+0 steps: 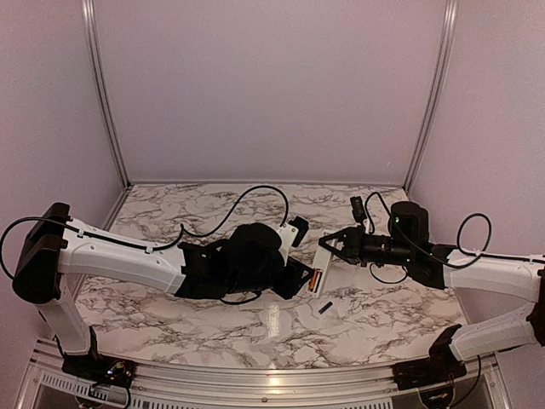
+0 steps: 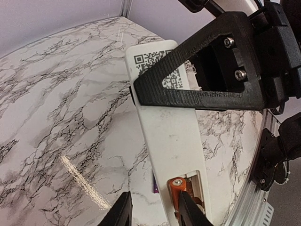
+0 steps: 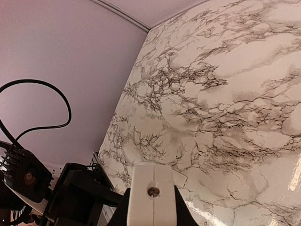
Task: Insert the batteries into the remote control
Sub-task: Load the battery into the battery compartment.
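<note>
The white remote control (image 2: 171, 136) is held back side up, with a QR label at its far end and an open battery bay at its near end. The orange-copper battery (image 2: 179, 192) sits in that bay. My left gripper (image 2: 154, 201) is open, one finger in the air left of the remote and the other against the orange battery. My right gripper (image 3: 151, 207) is shut on the remote's far end (image 3: 153, 190). In the top view the remote (image 1: 324, 260) spans between both grippers. The black battery (image 1: 324, 308) lies loose on the table in front of it.
A small flat white piece (image 3: 180, 179) lies on the marble beside the remote's end. The right gripper's black finger (image 2: 202, 80) crosses over the QR label. The table's metal front rail (image 1: 272, 379) is near. A purple sliver (image 2: 154, 184) shows under the remote's edge.
</note>
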Tool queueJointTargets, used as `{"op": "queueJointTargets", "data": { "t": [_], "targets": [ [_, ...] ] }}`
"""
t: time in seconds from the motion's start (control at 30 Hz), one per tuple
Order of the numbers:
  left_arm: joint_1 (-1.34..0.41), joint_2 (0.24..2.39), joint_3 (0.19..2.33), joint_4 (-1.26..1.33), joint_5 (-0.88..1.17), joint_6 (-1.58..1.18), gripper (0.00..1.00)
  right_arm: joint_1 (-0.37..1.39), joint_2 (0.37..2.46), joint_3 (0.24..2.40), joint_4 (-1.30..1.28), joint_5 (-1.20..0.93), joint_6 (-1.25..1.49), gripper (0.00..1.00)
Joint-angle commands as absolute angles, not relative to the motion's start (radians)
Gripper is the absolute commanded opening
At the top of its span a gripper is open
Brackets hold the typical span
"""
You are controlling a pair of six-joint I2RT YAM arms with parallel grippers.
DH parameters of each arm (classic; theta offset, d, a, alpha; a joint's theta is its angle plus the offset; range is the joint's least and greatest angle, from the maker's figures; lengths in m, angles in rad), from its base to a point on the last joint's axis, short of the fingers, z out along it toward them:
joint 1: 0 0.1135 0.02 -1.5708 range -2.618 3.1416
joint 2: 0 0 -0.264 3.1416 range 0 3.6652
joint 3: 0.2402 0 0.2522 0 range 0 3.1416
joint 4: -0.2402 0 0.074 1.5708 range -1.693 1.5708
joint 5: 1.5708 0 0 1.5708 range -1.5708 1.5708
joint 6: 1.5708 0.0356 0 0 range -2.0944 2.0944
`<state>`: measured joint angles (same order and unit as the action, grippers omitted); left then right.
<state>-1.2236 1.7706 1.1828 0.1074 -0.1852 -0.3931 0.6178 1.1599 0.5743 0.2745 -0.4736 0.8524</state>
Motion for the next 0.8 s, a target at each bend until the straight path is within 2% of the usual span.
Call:
{"op": "queueJointTargets", "data": {
  "t": [0.0, 0.03, 0.2, 0.37, 0.47, 0.57, 0.77],
  "targets": [
    [-1.215, 1.748, 1.18, 0.091, -0.177, -0.36, 0.36, 0.628, 1.149, 0.617, 0.3, -0.515, 0.854, 0.0],
    [-1.214, 1.738, 1.176, 0.096, -0.176, -0.347, 0.37, 0.628, 1.152, 0.616, 0.299, -0.517, 0.852, 0.0],
    [-1.202, 1.674, 1.148, 0.1, -0.169, -0.261, 0.54, 0.628, 1.17, 0.622, 0.276, -0.541, 0.834, 0.0],
    [-1.181, 1.606, 1.11, 0.085, -0.121, -0.142, 0.59, 0.629, 1.181, 0.635, 0.227, -0.565, 0.799, 0.0],
    [-1.178, 1.566, 1.085, 0.075, -0.035, -0.018, 0.58, 0.629, 1.189, 0.643, 0.22, -0.592, 0.786, 0.0],
    [-1.178, 1.544, 1.049, 0.069, 0.045, 0.106, 0.49, 0.628, 1.203, 0.654, 0.213, -0.629, 0.767, 0.0],
    [-1.207, 1.512, 0.982, 0.118, 0.094, 0.258, 0.39, 0.629, 1.23, 0.672, 0.21, -0.699, 0.734, 0.0]
  ]
}}
